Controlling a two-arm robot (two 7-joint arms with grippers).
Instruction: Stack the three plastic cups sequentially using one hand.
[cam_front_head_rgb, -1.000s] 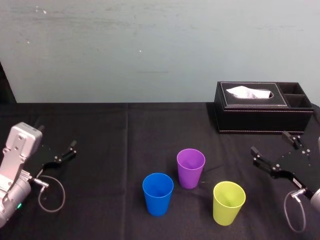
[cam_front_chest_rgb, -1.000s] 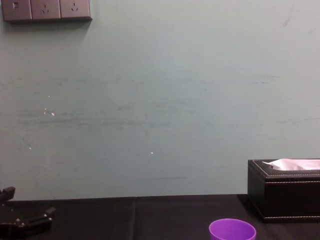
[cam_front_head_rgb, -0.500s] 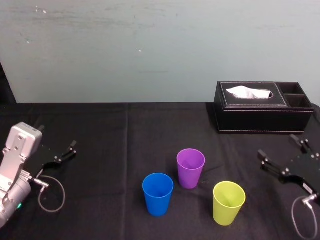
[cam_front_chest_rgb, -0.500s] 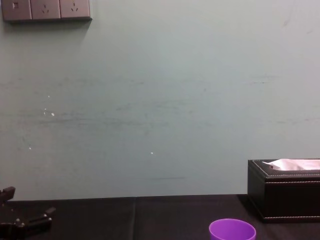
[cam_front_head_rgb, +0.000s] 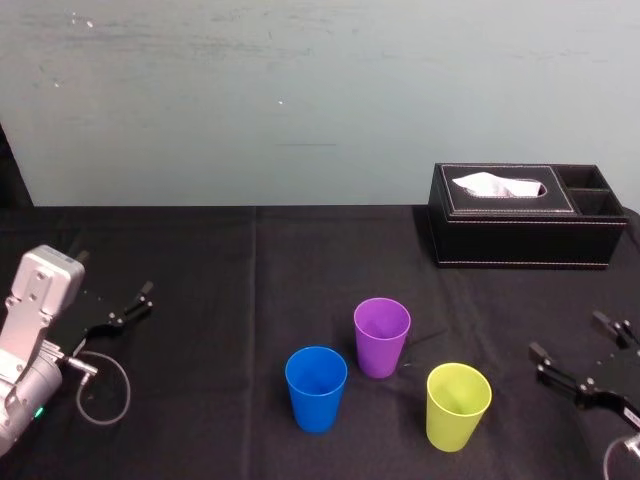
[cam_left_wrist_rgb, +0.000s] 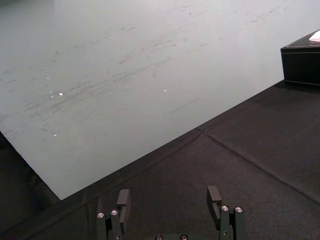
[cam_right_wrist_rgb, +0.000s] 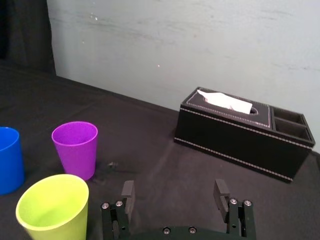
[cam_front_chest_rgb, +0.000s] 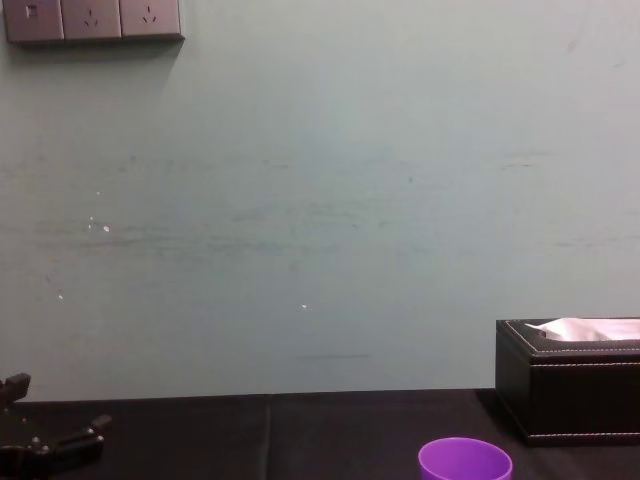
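We are fearing a tip-over: spread, empty right gripper (cam_front_head_rgb: 578, 346) right of the yellow-green cup (cam_front_head_rgb: 458, 405) may clip its rim — left gripper (cam_front_head_rgb: 112, 283) idling spread, far left.

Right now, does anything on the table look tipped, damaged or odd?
Nothing stands out. The purple cup, blue cup and yellow-green cup stand upright and apart; the tissue box sits squarely behind. Left gripper and right gripper sit aside, jaws open, empty.

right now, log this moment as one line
blue cup, purple cup, yellow-green cup: upright, unstacked | right gripper: open, right of yellow-green cup | left gripper: open, parked far left
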